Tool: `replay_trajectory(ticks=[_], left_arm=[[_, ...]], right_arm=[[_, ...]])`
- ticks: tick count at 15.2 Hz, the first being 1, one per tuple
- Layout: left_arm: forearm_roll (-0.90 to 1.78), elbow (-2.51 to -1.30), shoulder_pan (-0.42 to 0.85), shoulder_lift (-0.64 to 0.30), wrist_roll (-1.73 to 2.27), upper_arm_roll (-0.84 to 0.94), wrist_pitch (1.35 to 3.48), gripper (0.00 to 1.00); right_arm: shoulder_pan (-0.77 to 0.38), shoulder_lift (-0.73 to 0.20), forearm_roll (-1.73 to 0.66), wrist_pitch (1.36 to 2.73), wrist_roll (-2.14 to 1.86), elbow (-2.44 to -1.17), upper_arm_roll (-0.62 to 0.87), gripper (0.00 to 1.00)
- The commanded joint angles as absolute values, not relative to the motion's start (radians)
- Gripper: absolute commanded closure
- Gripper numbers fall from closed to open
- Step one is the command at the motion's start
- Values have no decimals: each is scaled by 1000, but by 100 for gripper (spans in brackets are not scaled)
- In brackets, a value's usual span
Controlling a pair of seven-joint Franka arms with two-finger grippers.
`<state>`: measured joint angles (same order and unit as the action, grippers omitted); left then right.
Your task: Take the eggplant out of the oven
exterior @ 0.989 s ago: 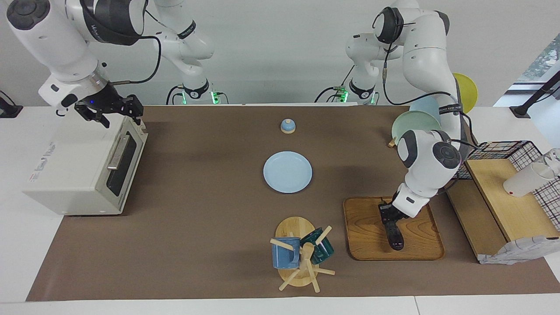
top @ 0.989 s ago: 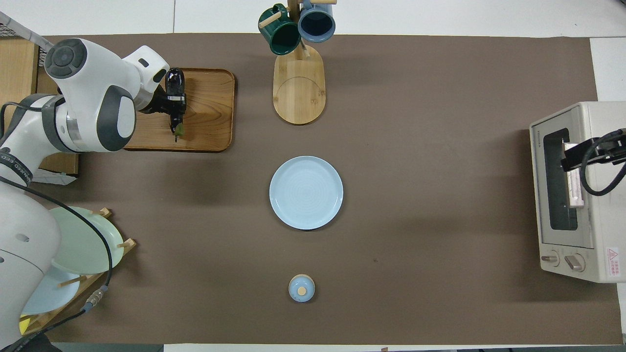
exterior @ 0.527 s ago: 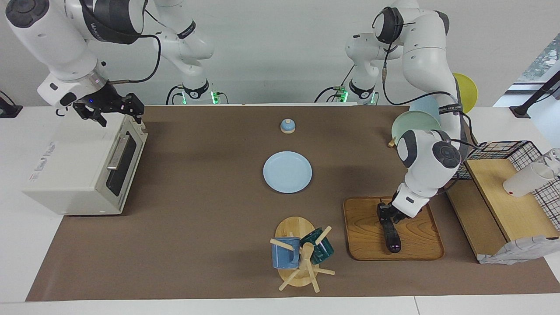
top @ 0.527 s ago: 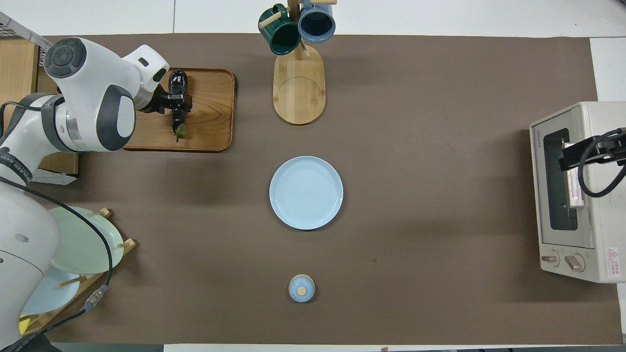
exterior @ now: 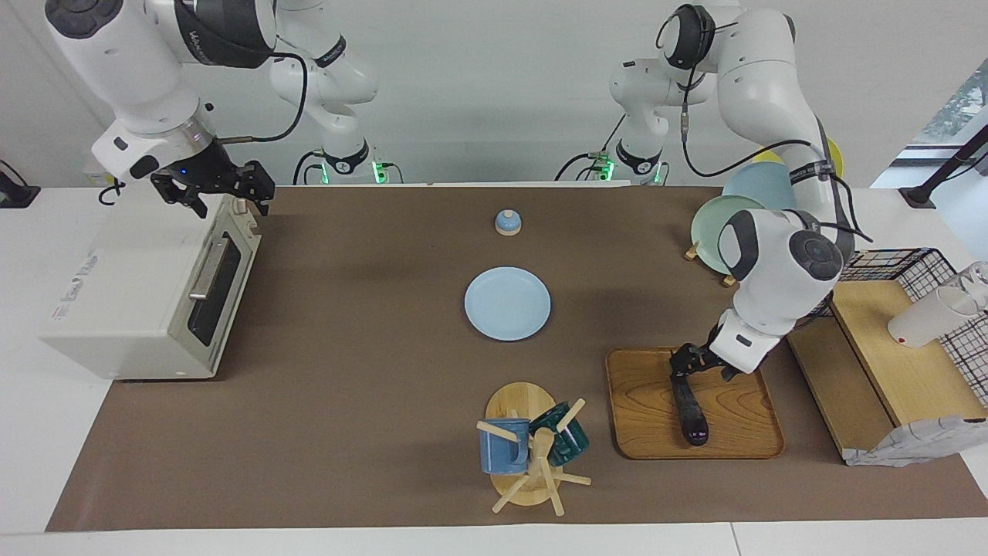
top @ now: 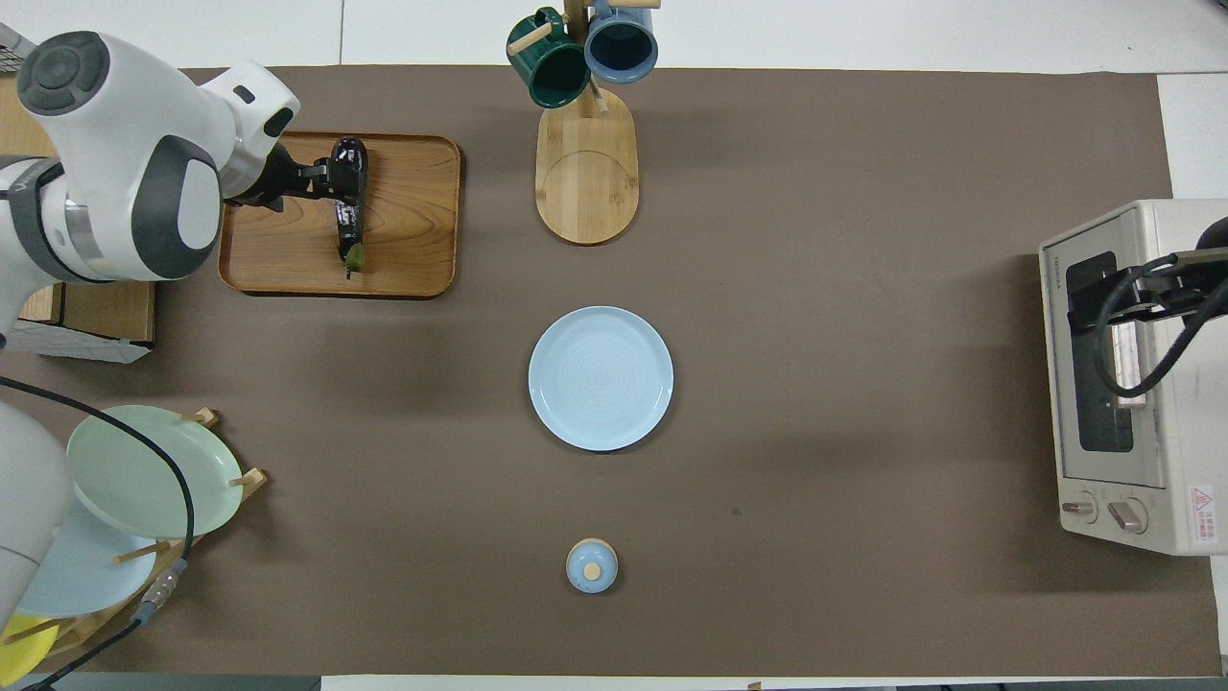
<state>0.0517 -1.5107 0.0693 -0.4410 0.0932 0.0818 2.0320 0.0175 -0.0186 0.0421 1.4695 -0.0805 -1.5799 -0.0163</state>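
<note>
**Eggplant on tray, oven door shut**

Table (exterior: 370, 324) has a brown cover; pale wall by the arm bases. Oven (exterior: 147, 297) interior is dark, contents unreadable. Eggplant (exterior: 689, 409) lies in the wooden tray (exterior: 641, 409). Left gripper (exterior: 698, 364) sits over the eggplant, jaws open, empty. Right gripper (exterior: 220, 194) waits over the oven's top, jaws open.

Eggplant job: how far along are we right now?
Done: the eggplant is out of the oven and lies on the wooden tray; the oven door looks shut. In hand: nothing. The left gripper is open just above the eggplant; the right gripper is open over the oven's top edge. Left: only clearing both arms away, as far as I can judge.
</note>
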Motion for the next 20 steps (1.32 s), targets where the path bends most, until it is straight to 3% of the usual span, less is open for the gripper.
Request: replay_trajectory(ticks=[1,8,15,17,20], left_arm=[[38,-1529,63,-351,112,84,1945,0],[32,-1548,63,-151,114,83,1703,0],[32,-1699,63,61,117,84,1523,0],[34,-1771,67,100,129,86,1525,0],[44,-1757,69,92,167,92,1508,0]], right_arm=[[-23,8,29,1480,-69,-1605,-63,0],[-26,17,22,1483,-68,-1605,-67,0],[-25,12,18,1453,-28,-1591,-75,0],[-21,12,18,1456,-26,-1594,-75,0],[-21,17,18,1451,-32,-1605,-74,0]])
